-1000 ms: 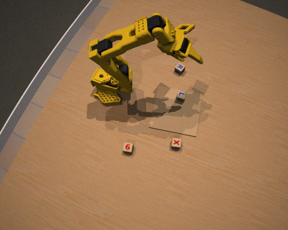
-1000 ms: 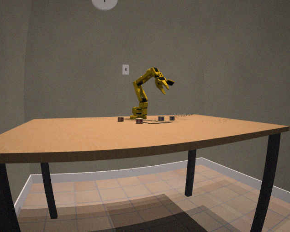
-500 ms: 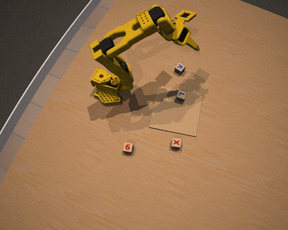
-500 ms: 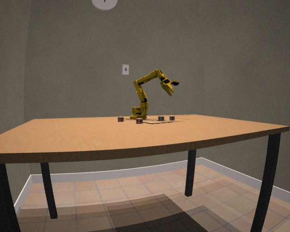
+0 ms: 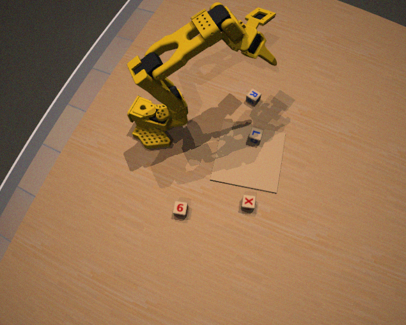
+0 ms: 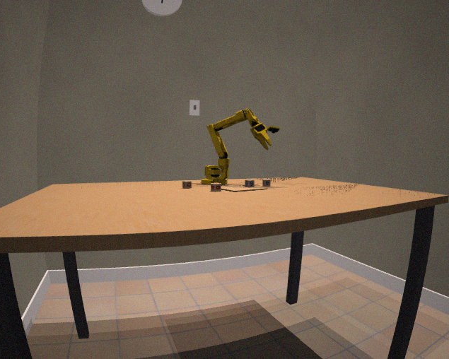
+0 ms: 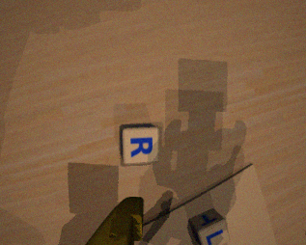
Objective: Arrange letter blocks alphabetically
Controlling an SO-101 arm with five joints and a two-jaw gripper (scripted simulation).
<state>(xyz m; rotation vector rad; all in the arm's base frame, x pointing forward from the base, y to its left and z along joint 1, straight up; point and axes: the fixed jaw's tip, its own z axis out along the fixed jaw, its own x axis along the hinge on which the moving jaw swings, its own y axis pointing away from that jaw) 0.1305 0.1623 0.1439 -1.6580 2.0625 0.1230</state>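
Observation:
The thin wooden mat (image 5: 262,174) (image 6: 240,189) (image 7: 252,207) lies flat. The blue L block (image 5: 255,136) (image 6: 249,183) (image 7: 208,229) sits on it near its upper edge in the top view, its letter's top pointing away from the base. The blue R block (image 5: 253,96) (image 6: 266,182) (image 7: 140,145) lies off the mat beyond that edge. The red X block (image 5: 248,202) (image 6: 216,186) lies off the mat's opposite edge. The block with a red 6 or 9 (image 5: 179,209) (image 6: 187,184) lies farther off. My gripper (image 6: 269,145) (image 7: 224,214) is open and empty, high above the table beyond R.
The wooden table (image 5: 143,272) (image 6: 139,212) carries everything. The yellow arm base (image 5: 152,122) (image 6: 215,175) stands left of the mat in the top view. Arm shadows cross the mat and the L block.

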